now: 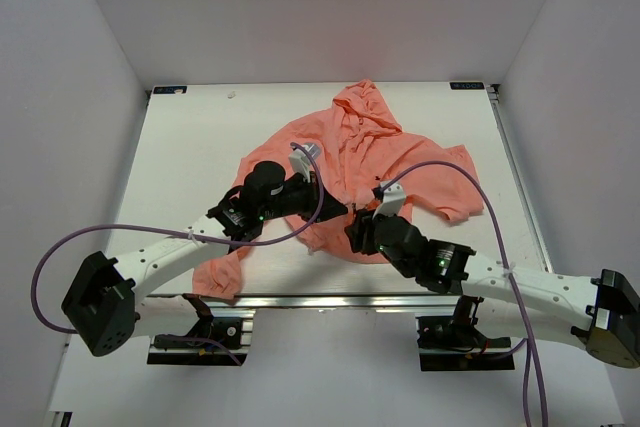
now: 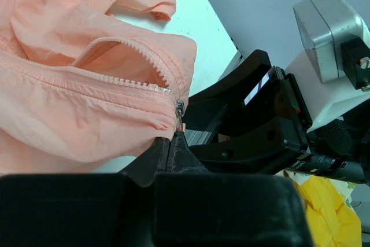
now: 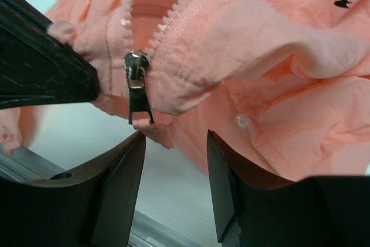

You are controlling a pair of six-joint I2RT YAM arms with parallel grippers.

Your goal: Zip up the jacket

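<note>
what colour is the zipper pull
Silver metal zipper pull on the pink jacket; clearest in the right wrist view.

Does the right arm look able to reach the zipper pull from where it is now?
Probably yes. The right pincer is open just short of the zipper pull, which hangs free with nothing between them; the left pincer pinches the jacket hem off to one side.

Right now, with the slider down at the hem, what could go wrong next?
1. The pull tab hangs at the edge of the gap of the open right tool, not centred; closing might catch jacket fabric instead.
2. The left tool pinches only a little hem; it could slip.
</note>
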